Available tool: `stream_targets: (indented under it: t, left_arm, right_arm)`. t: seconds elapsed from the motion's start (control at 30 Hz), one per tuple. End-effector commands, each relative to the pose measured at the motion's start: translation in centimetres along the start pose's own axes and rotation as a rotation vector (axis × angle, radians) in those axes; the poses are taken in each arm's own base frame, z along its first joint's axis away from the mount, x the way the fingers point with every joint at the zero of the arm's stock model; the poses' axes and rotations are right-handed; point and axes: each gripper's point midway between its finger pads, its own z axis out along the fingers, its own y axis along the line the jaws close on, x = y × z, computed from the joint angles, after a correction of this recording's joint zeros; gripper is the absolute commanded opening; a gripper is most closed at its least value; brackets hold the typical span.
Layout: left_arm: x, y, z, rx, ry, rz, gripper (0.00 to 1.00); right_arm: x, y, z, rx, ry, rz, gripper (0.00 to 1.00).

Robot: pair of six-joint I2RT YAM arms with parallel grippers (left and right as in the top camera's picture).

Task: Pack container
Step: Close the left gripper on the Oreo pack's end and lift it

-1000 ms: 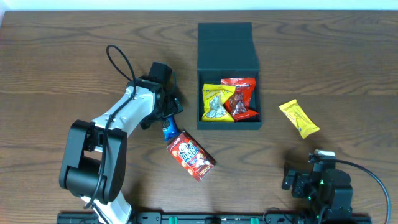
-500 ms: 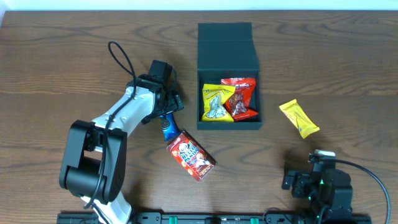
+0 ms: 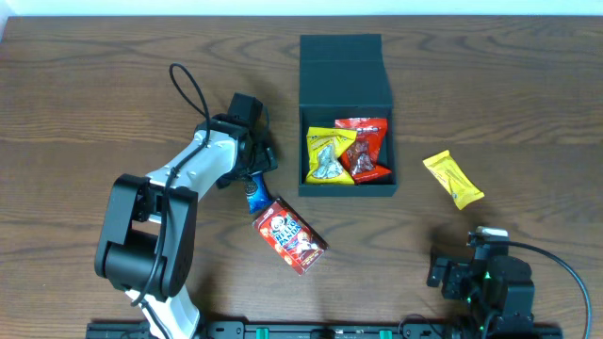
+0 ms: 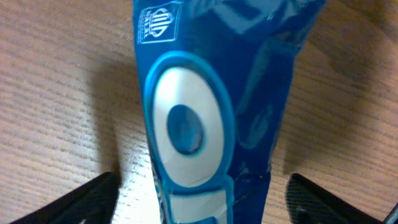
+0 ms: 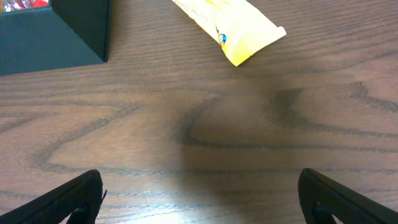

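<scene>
The dark teal-black container [image 3: 345, 187] stands open at the table's middle, its lid [image 3: 345, 68] folded back. A yellow packet [image 3: 328, 153] and a red packet [image 3: 365, 148] lie inside. My left gripper [image 3: 252, 179] is open, its fingers on either side of a blue packet [image 3: 253, 194] left of the container; the packet fills the left wrist view [image 4: 205, 118]. My right gripper [image 3: 476, 273] is open and empty at the front right, over bare wood. A yellow packet [image 3: 453, 179] lies right of the container and shows in the right wrist view [image 5: 227, 25].
A red and white snack packet [image 3: 290, 235] lies just in front of the blue packet. The container's corner [image 5: 56, 31] shows at the top left of the right wrist view. The left arm's cable [image 3: 188, 94] loops above the table.
The left arm has shifted slightly; its cable loop moved a little to the right. The packets and the right arm have not moved.
</scene>
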Motion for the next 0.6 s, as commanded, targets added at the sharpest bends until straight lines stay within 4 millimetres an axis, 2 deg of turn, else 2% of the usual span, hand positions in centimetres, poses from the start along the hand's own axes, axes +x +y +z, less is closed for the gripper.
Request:
stream_targets:
  t: [0.0,0.13,0.4,0.57]
  left_arm:
    - [-0.6,-0.2,-0.1,-0.011,-0.022,0.016,0.74]
    - [-0.6,-0.2,-0.1,-0.011,-0.022,0.017,0.59]
    - [0.1,-0.7,-0.1,0.024,0.016,0.017,0.49]
    - [0.4,-1.1,-0.1,0.048,0.034,0.017,0.47]
  right_arm:
    - [0.1,-0.1,0.0,0.001,0.001,-0.011,0.99]
    - [0.1,-0.1,0.0,0.001,0.001,-0.011,0.99]
    - [0.1,-0.1,0.0,0.001,0.001,-0.011,0.99]
    - [0.1,-0.1,0.0,0.001,0.001,-0.011,0.99]
